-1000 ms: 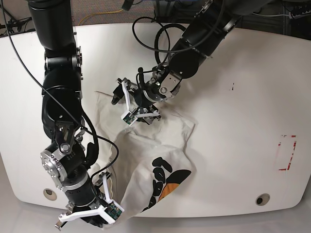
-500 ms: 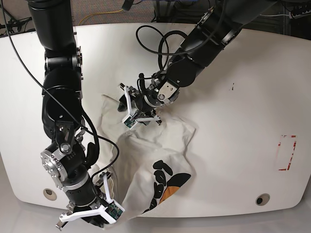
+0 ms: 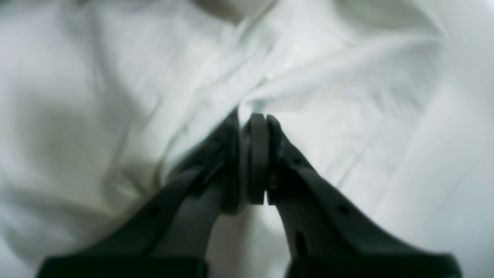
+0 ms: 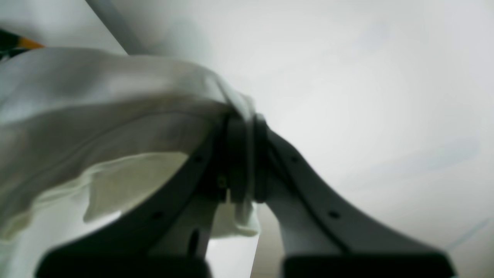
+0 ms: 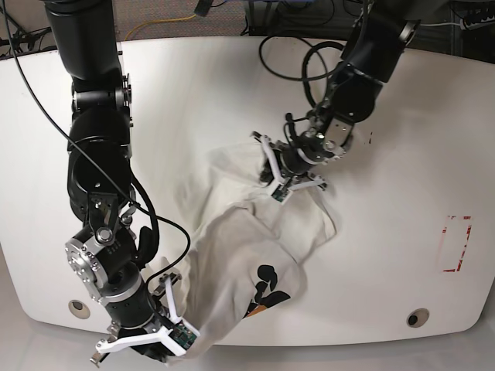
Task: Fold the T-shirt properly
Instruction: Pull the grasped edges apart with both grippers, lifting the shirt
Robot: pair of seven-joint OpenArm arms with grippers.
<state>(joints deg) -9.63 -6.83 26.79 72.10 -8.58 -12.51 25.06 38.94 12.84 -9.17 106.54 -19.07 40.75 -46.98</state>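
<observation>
Base view shows one T-shirt [image 5: 247,247] crumpled on the white counter [image 5: 402,193], stretched in a slanted band from the middle of the frame down to the lower left. Its black and orange print faces up in the lower middle, near the counter's front edge.

Two arms reach in, each ending in one gripper. The left gripper [image 5: 288,176] sits at the upper end of the cloth, just right of centre, with a fold of fabric bunched around its tips. The left wrist view has its dark fingers [image 3: 231,162] pressed together with a ridge of pale cloth pinched at their tips, so it is closed on the T-shirt [image 3: 347,96], and wrinkled fabric fills the left and middle of that frame, with bare counter along the right side.

The right gripper [image 5: 158,340] is at the bottom left of the base view, at the lower end of the garment. The right wrist view shows its fingers [image 4: 239,154] clamped on an edge of the T-shirt [image 4: 96,116], which drapes away to the left of the frame, with a scrap of hem hanging below the tips and a sliver of orange and black print at the far upper left.
</observation>
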